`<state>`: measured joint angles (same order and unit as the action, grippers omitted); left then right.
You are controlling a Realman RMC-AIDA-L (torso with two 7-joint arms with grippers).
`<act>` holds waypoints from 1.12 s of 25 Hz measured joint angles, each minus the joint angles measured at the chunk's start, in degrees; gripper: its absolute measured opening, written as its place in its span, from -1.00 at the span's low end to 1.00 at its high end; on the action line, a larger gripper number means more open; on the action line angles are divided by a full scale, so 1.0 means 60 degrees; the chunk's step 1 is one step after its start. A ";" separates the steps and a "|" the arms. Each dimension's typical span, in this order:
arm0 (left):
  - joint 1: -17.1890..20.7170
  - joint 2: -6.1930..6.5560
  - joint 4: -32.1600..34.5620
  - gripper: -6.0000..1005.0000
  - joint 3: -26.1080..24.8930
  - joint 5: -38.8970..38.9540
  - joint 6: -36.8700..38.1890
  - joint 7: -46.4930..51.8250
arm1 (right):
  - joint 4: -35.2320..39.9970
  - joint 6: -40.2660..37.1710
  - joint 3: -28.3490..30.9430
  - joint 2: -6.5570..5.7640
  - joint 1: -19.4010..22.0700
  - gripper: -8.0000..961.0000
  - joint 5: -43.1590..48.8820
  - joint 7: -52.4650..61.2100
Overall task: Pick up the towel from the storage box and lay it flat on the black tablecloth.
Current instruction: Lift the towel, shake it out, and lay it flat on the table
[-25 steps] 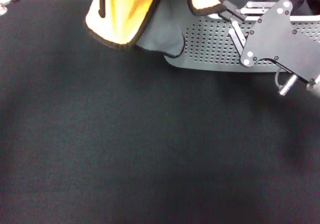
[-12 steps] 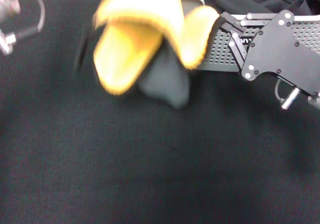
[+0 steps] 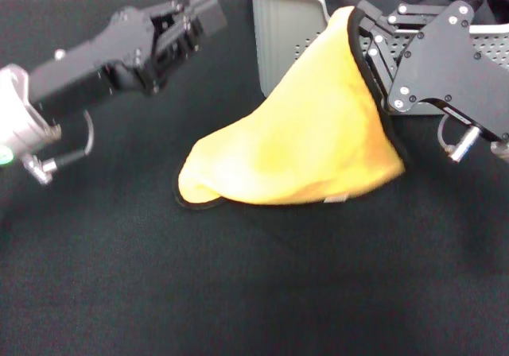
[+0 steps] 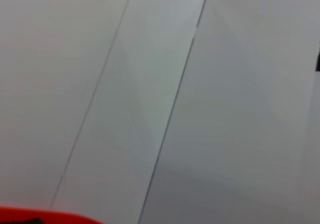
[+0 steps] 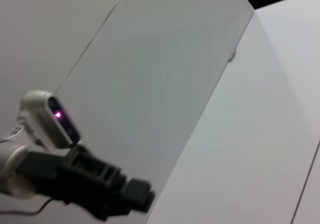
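While right gripper pinches towel, left gripper hovers.

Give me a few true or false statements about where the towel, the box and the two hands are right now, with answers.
1. The towel shows its yellow face. True.
2. The right hand holds a towel corner. True.
3. The towel lies completely flat. False: one corner is held up beside the storage box, the rest drapes onto the black tablecloth.
4. The left hand grips the towel. False: it is apart from it.
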<state>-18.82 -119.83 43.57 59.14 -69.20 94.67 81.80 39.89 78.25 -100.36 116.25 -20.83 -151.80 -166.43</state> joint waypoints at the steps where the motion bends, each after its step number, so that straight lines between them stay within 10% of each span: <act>1: 0.0003 0.0000 -0.0226 -0.78 0.0001 0.0004 0.0005 -0.0229 | -0.0001 -0.0053 0.0000 -0.0003 -0.0024 -0.97 0.0000 0.0094; 14: 0.0259 -0.0064 -0.2385 -0.70 0.0118 0.0513 0.0683 -0.3492 | 0.2743 -0.2333 0.0097 -0.0136 -0.0125 -0.97 0.0706 0.1355; 22: 0.0399 -0.0073 -0.3071 -0.52 0.0065 0.0625 0.0841 -0.4107 | 0.5901 -0.5517 0.0694 -0.0134 -0.0575 -0.97 0.4923 0.5798; 28: 0.0651 -0.0035 -0.3229 -0.53 -0.0207 0.0707 0.0832 -0.4178 | 0.7260 -0.5274 0.1526 -0.0135 -0.0911 -0.97 0.8729 1.0684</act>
<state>-14.91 -120.04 24.20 57.89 -64.96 99.66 56.74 83.45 46.60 -91.21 115.44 -26.29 -99.42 -102.32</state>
